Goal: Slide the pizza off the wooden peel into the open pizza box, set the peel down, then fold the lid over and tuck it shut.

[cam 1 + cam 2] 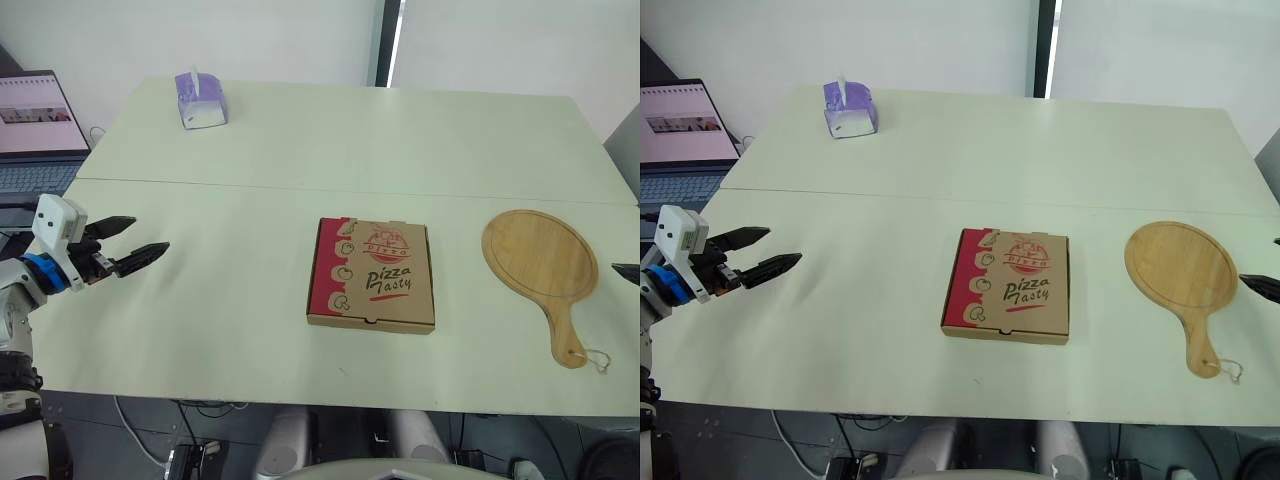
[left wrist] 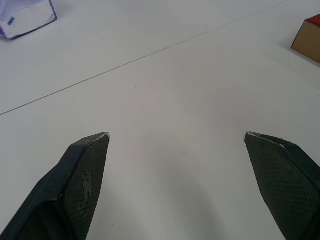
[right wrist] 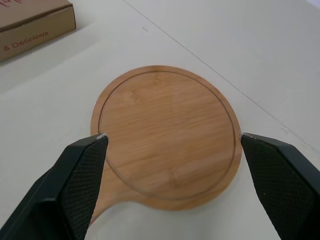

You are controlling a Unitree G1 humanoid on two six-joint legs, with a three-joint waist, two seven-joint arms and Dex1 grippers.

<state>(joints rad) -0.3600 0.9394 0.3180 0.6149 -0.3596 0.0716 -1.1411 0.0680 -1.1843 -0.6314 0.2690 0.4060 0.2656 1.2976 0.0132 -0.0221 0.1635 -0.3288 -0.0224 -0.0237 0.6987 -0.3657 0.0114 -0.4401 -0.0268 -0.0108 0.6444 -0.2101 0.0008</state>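
The pizza box (image 1: 371, 273) lies shut mid-way along the bench (image 1: 250, 150), the wooden peel (image 1: 541, 262) bare to its right; my right pincer (image 3: 173, 135) gapes over the peel, my left pincer (image 1: 150, 235) open, well apart. A clumsy sweep of my right could knock the peel off the near edge.

the left gripper (image 1: 150, 233) has a white boxy wrist housing, a blue collar behind it and a pale grey forearm. its fingers (image 2: 82, 185) are black, wedge-shaped and cross-hatched, with pale scuffed tips. the right gripper (image 3: 173, 135) matches.

Closed brown cardboard pizza box (image 1: 370, 273) flat on pale table (image 1: 300, 150); round wooden peel (image 1: 545, 265) apart, rightward; left gripper (image 1: 150, 233) spread, far left.
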